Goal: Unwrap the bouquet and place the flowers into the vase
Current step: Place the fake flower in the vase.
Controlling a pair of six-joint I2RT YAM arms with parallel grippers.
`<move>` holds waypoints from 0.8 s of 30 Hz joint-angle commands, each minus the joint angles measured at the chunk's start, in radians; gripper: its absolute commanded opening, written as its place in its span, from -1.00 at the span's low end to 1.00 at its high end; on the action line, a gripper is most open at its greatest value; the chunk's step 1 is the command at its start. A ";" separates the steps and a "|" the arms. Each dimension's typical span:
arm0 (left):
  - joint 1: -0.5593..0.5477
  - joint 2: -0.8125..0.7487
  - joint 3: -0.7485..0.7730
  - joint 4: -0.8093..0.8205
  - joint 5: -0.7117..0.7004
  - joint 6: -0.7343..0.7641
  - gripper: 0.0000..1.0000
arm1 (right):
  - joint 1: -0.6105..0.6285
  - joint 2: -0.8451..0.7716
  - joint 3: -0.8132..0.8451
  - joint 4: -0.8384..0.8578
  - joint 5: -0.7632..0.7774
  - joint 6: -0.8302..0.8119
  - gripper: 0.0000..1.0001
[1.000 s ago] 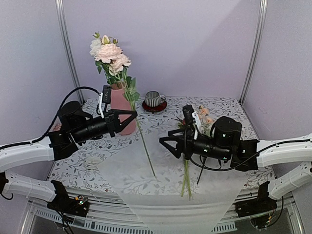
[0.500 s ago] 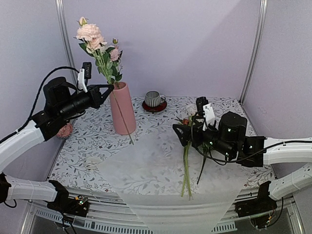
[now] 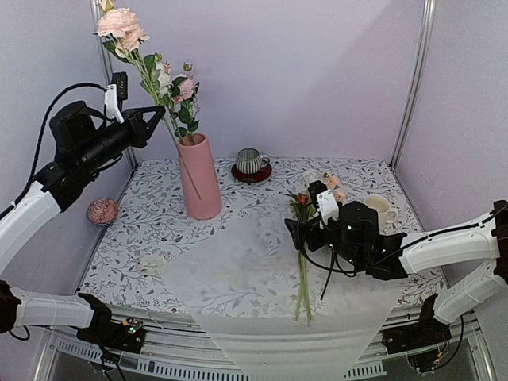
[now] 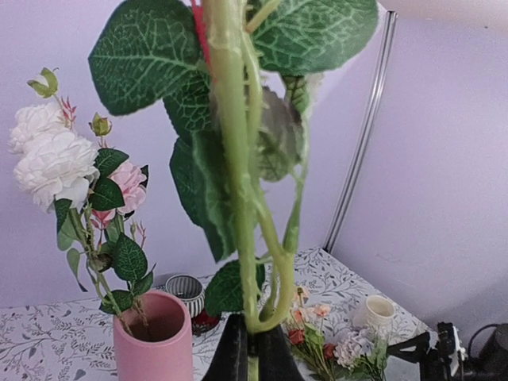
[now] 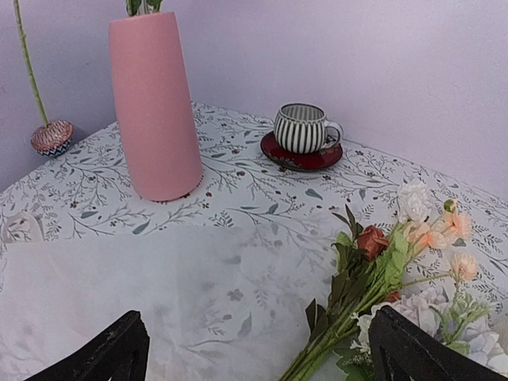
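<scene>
The vase stands upright toward the back left of the table, with a few pink and white blooms already seated in it. Up and to its left we hold the raised flower, its pink head well above the rim. Its stem slants down through the left gripper, whose jaws are pinched tight on the green stalk, as the wrist view shows. The stem's lower end reads as a thin line across the vase's front, so we judge it hangs outside the wall and is not yet over the mouth.

From here the tail could catch the slanted rim or press on the wall and tip the tall vase. The big leaves could also snag the seated blooms and drag them out. The top-heavy stem may pivot in so narrow a pinch.

The remaining flowers lie on the flattened wrapping paper, heads toward the cream mug, stems toward the near edge. The right gripper hovers well above their leafy upper part, jaws spread wide and empty. If it closes there it will shut on air, well above the paper and stems.

Our left arm reaches high, forearm aimed right at the vase. Our right arm stretches in low from the right, nearly level.
</scene>
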 commanded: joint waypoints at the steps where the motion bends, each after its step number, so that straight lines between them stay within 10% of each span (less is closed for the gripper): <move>1: 0.037 0.025 0.044 -0.006 -0.022 0.036 -0.98 | -0.002 0.035 -0.051 0.129 0.054 -0.010 0.98; 24: 0.127 0.081 0.177 0.078 -0.061 0.090 -0.96 | -0.001 0.082 -0.039 0.145 0.070 -0.010 0.98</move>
